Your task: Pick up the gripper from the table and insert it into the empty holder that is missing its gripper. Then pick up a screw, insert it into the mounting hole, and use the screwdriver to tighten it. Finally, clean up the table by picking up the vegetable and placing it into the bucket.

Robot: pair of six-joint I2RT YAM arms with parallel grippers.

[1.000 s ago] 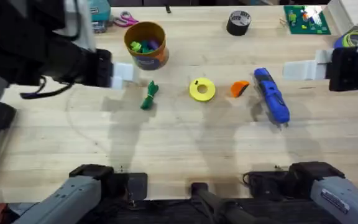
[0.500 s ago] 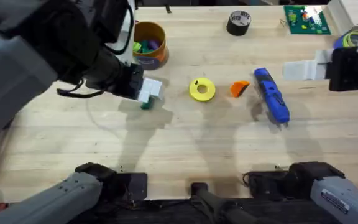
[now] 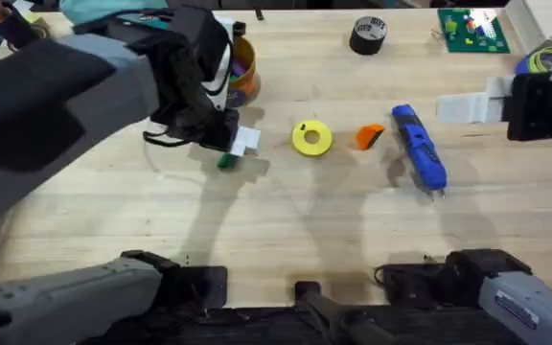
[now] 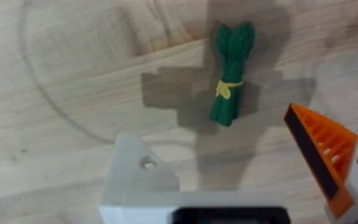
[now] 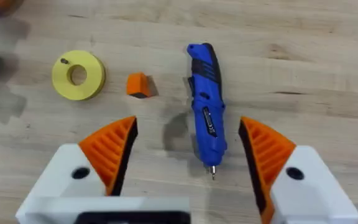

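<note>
The right gripper [image 5: 188, 165] hangs over the bare wood with its jaws wide apart, both white fingers carrying orange ribbed pads [image 5: 114, 149]. Between them in the right wrist view lies the blue screwdriver [image 5: 205, 106], its metal bit toward the camera. Just beside the screwdriver is the loose orange gripper [image 5: 138, 84], and past that the yellow disc [image 5: 78, 74], which carries a small screw on its rim.

In the overhead view the screwdriver [image 3: 419, 147] sits on the table [image 3: 286, 225], the orange gripper [image 3: 369, 136] close beside it, the disc [image 3: 311, 138] a little farther along.

The left gripper [image 4: 241, 168] hovers over the vegetable [image 4: 230, 73], jaws apart and nothing between them. One finger is a bare white holder [image 4: 135, 177] with an open mounting hole; the other bears an orange pad [image 4: 321, 152]. The vegetable lies flat on the wood, well apart from the screwdriver, beyond the disc.

The bucket [image 3: 245, 77] stands farther back, largely hidden by the left arm [image 3: 94, 91]. A black tape roll [image 3: 368, 34] lies at the far edge.
</note>
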